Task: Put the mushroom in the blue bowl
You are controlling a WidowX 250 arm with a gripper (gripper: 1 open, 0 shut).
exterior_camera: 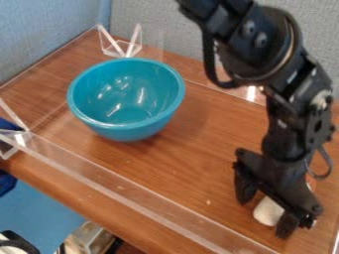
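Toward the lower right of the frame, the black, jointed robot claw (pixel 276 213) hung low over the brown wooden table (pixel 172 164), its dark fingers parted. The small toy mushroom with the cream-white stem (pixel 269 210) was at the claw's fingers, partly hidden by them; its pale stem showed between the dark parts, while its cap could not be made out. Whether the fingers touched the mushroom could not be told, but they were not closed on it.

In the upper left, the round, deep, glossy turquoise-blue bowl (pixel 126 99) stood upright on the wood, well apart from the claw and the mushroom. Just behind the bowl, near the top edge of the frame, was a white, thin-barred frame-like piece (pixel 121 42). The black robot arm (pixel 259 45) came down from the top of the frame, right of centre, and a grey textured panel (pixel 172 30) rose behind the table.
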